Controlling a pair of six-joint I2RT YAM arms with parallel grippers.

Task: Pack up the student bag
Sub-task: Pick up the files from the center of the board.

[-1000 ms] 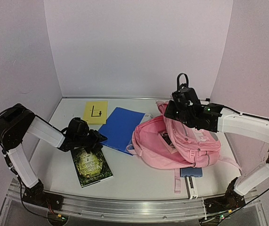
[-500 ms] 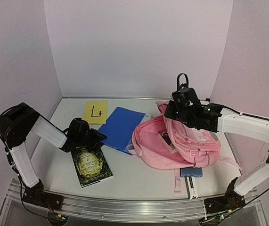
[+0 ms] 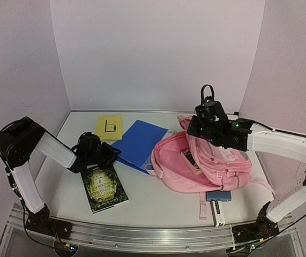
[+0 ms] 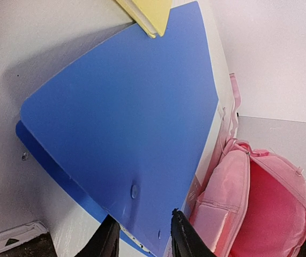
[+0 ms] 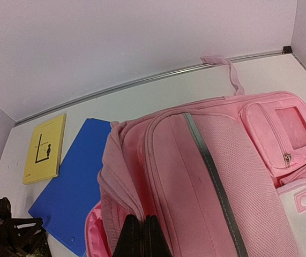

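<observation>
The student bag (image 3: 219,163) is pink, magenta inside, with a grey stripe. The folder (image 3: 140,140) is plain blue, the booklet (image 3: 109,127) yellow with black marks, the book (image 3: 104,188) dark green.

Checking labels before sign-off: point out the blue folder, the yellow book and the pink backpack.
blue folder (image 4: 126,118), left wrist view, middle of cover.
yellow book (image 3: 109,127), top view, middle of cover.
pink backpack (image 5: 249,187), right wrist view, mesh front panel.

Nothing legible: the dark book's (image 3: 104,188) cover title is too blurred, the yellow book (image 3: 109,127) bears only a black mark, and the bag (image 3: 222,166) shows no readable print.
</observation>
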